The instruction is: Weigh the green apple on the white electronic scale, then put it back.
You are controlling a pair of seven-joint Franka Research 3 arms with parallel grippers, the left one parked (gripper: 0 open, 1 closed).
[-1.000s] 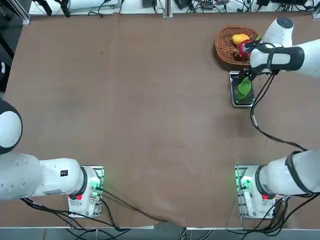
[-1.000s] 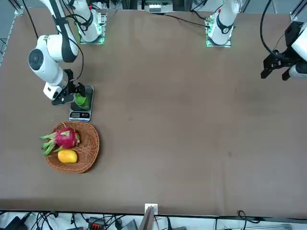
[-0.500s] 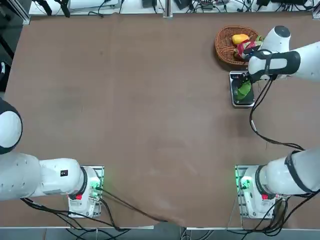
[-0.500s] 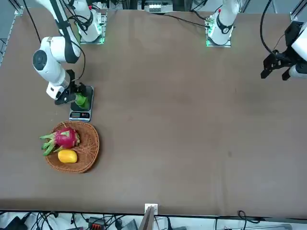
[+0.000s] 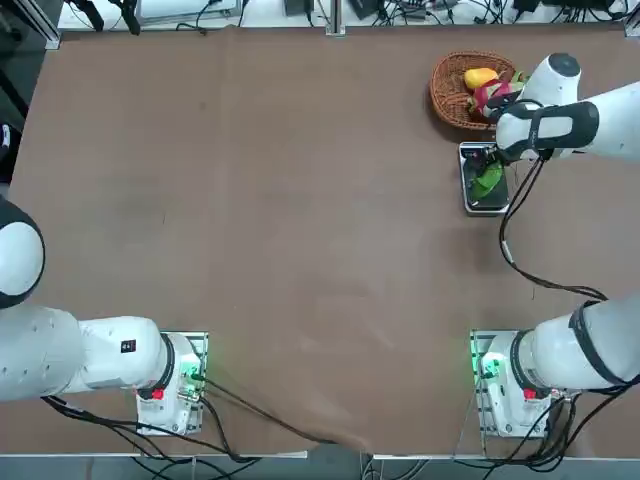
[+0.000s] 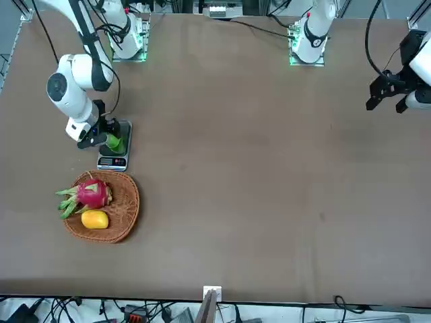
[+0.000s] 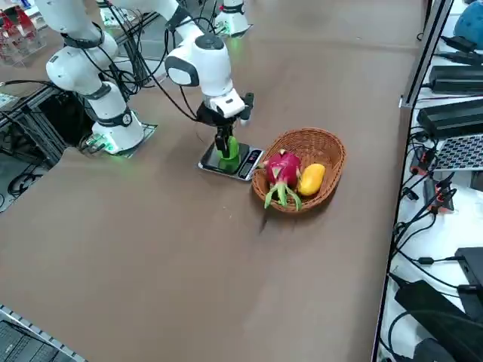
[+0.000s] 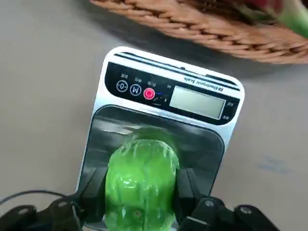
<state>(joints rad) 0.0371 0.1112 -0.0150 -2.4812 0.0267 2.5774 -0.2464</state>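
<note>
From the top view I see the right pincer (image 5: 487, 172) low over the scale (image 5: 483, 201), which lies on the brown worktop (image 5: 300, 200) just below the wicker basket (image 5: 450, 100). Only a small part of the green apple (image 5: 489, 178) shows under the white wrist. In the basket I can see a yellow fruit (image 5: 480, 76) and some pink of a dragon fruit (image 5: 487, 95).

In the front view the scale (image 6: 115, 160) lies at the left side, its display end towards the basket (image 6: 124, 205). The apple (image 6: 114, 142) sits on the dark plate, and the pincer (image 6: 108, 140) is down around it. The dragon fruit (image 6: 91, 194) and the yellow fruit (image 6: 94, 219) lie side by side in the basket.

In the right side view the pincer (image 7: 224, 151) points straight down on the apple (image 7: 229, 161), which rests on the scale (image 7: 245, 166). The basket (image 7: 328, 162) stands just beside the scale's display end.

The wrist view is the clearest one. The two fingers (image 8: 94, 190) press against both sides of the apple (image 8: 142, 180), so the pincer (image 8: 140, 192) is pinching the apple. The apple is on the glossy plate of the scale (image 8: 166, 103); I cannot tell if it is a little lifted. The display panel with a red button lies beyond it, and the edge of the basket (image 8: 202, 29) is near that end.
</note>
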